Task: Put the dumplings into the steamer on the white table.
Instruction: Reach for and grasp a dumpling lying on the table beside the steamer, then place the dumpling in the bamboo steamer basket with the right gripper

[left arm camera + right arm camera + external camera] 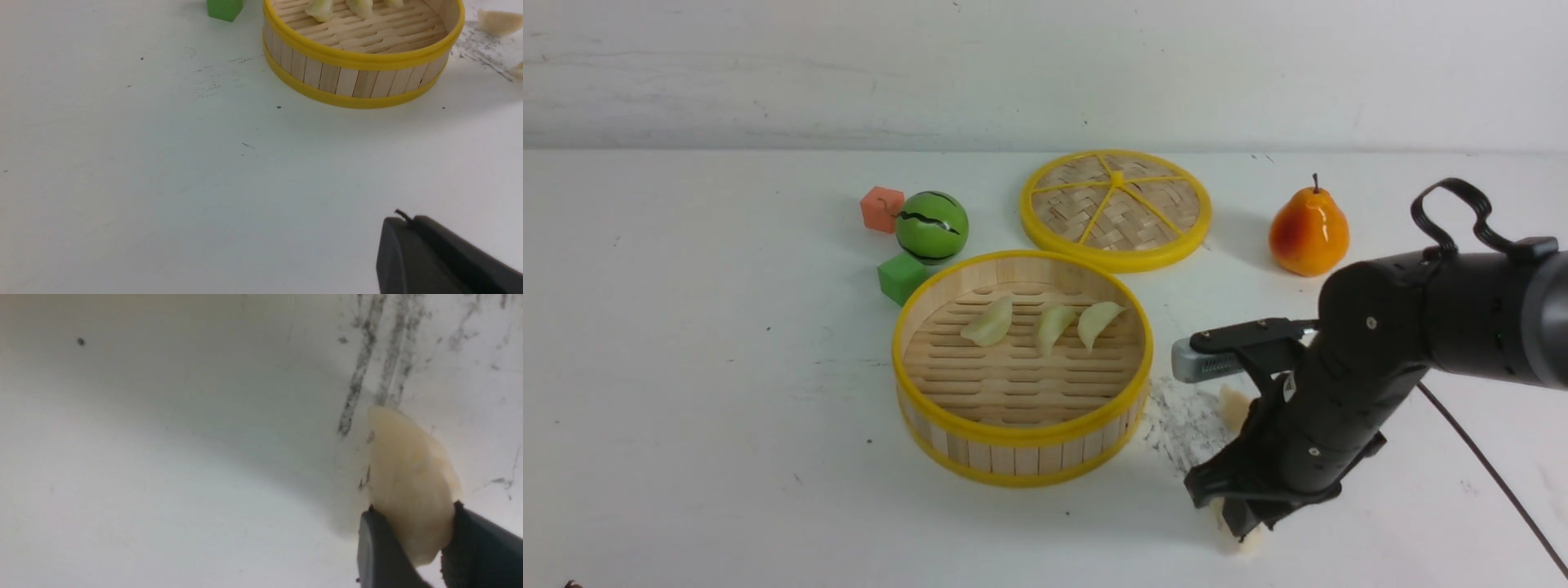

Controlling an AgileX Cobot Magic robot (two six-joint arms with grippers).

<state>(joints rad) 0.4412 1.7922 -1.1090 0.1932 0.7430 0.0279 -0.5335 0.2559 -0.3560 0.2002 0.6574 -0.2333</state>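
The steamer (1021,434) stands mid-table on the white table (727,408) with three dumplings inside (990,322) (1054,327) (1098,322). To its right, my right gripper (1243,529) points down at the table. In the right wrist view it (410,522) is shut on a pale dumpling (408,473) that rests on scuffed table. Another dumpling (1232,406) peeks out behind the arm. In the left wrist view the left gripper (408,223) is shut and empty, raised over bare table in front of the steamer (359,81). A loose dumpling (499,21) lies beyond it.
The woven lid (1116,208) lies flat behind the steamer. A pear (1308,233) stands at the back right. A green striped ball (931,227), an orange cube (882,209) and a green cube (902,278) sit behind and left of the steamer. A black cable (1494,474) trails from the right arm.
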